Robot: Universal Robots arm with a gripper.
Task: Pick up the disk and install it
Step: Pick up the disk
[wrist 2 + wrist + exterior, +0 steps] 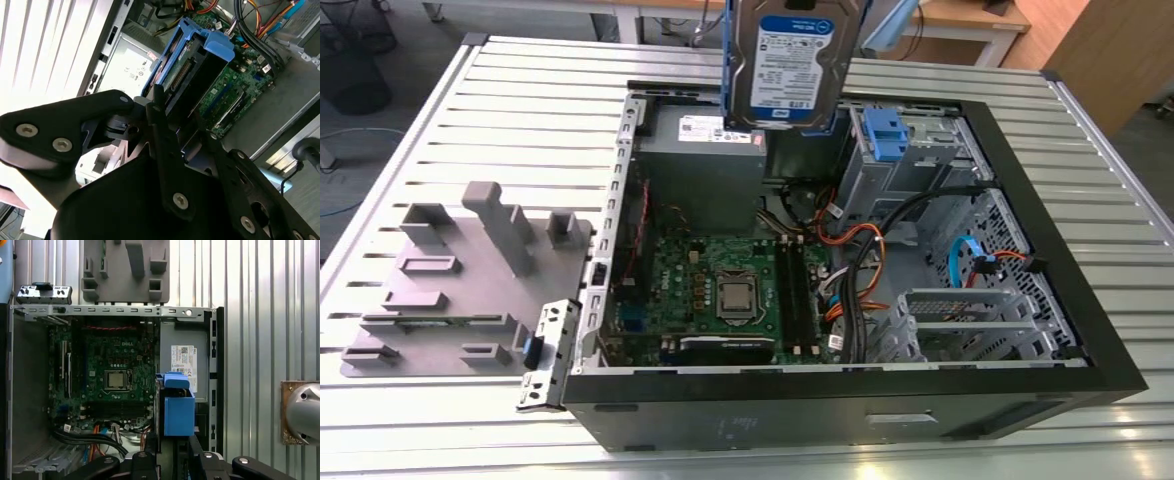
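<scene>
The flat silver metal disk (787,65) with smooth blue plastic side rails hangs upright above the open black computer case (854,385), near its big grey metal box (707,165). The black gripper (177,110) seems to pinch its edges.

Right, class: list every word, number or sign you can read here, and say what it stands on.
Blue-and-white label on the disk: print, not legible.
White sticker on the grey metal box: print, not legible.
Motherboard: white marking, "DELL".
Nothing else can be quoted with confidence.
</scene>
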